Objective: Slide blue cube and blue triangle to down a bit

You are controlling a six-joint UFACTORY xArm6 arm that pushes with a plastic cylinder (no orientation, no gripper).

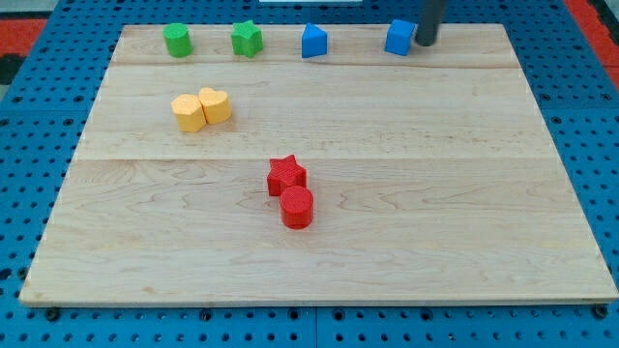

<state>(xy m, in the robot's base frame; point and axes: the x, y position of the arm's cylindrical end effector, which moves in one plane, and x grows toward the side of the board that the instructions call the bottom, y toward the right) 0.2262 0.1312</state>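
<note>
Nearest the view's bottom edge, on the pale wooden board [319,280], sits a red plastic cylinder [298,207] with a red plastic star [286,175] touching it at about eleven o'clock. Farther up, toward ten o'clock from the board's middle, two yellow plastic blocks [201,108] — a hexagon and a heart — press side by side. None of these concern me.

Along the far edge runs a row: a green plastic cylinder [177,40] at the view's left, then a green plastic star [247,39], then the blue plastic triangle [313,42], which looks more like a little house, and the blue plastic cube [400,37]. The two blue blocks stand apart, both hard up by the board's top.

My tip [424,43] is a bare dark rod with nothing to open or close — it is moving fast just beside the cube at its three o'clock, seemingly touching. I judge that side placement poor for a downward push; I'd want to be at twelve o'clock.
</note>
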